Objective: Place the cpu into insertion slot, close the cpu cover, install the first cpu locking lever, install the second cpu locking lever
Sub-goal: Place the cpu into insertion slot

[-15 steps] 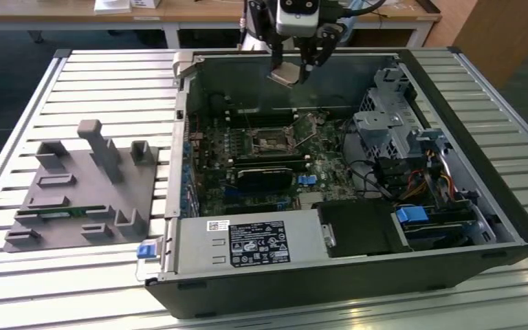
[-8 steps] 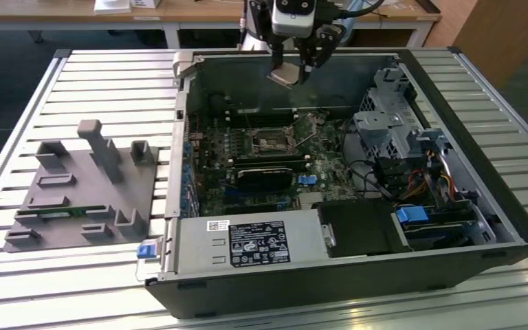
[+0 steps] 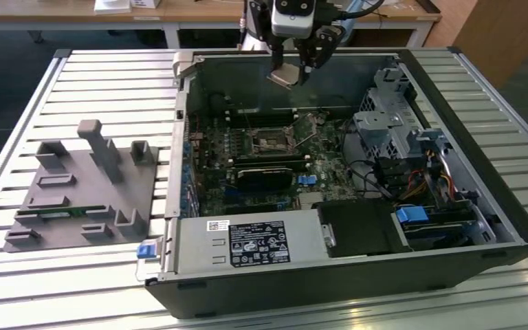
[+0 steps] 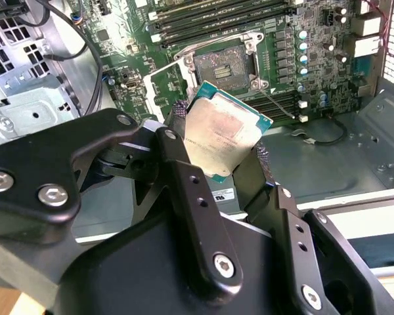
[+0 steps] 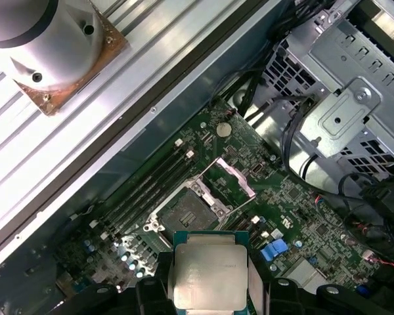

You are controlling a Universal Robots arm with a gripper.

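1. The black gripper (image 3: 293,69) is clenched on the cpu (image 3: 282,75). In the second wrist view its two matte, bolted fingers (image 4: 184,174) press on opposite edges of the chip.
2. The cpu (image 4: 224,134) is a flat square with a dull, pale silvery metal top and a thin green rim. It hangs tilted in the air above the open case, touching nothing but the fingers.
3. The insertion slot (image 4: 224,65) lies below it near the middle of the green motherboard (image 3: 245,172). It is a square, dark-framed socket holding no chip.
4. The cpu cover (image 5: 231,177), a thin metal frame plate with a square cut-out, stands swung up from one edge of the socket.
5. Long black memory slots (image 4: 210,20) run parallel just beside the socket.
6. The motherboard sits on the floor of a dark, box-shaped computer case (image 3: 291,285). A labelled grey power supply (image 3: 245,244) fills the case's near edge, and a perforated steel drive cage (image 3: 383,130) stands along its side at the exterior view's right.
7. The case rests on a ribbed aluminium table (image 3: 108,75). A grey moulded fixture block (image 3: 80,192) sits near the table's edge at the exterior view's left.
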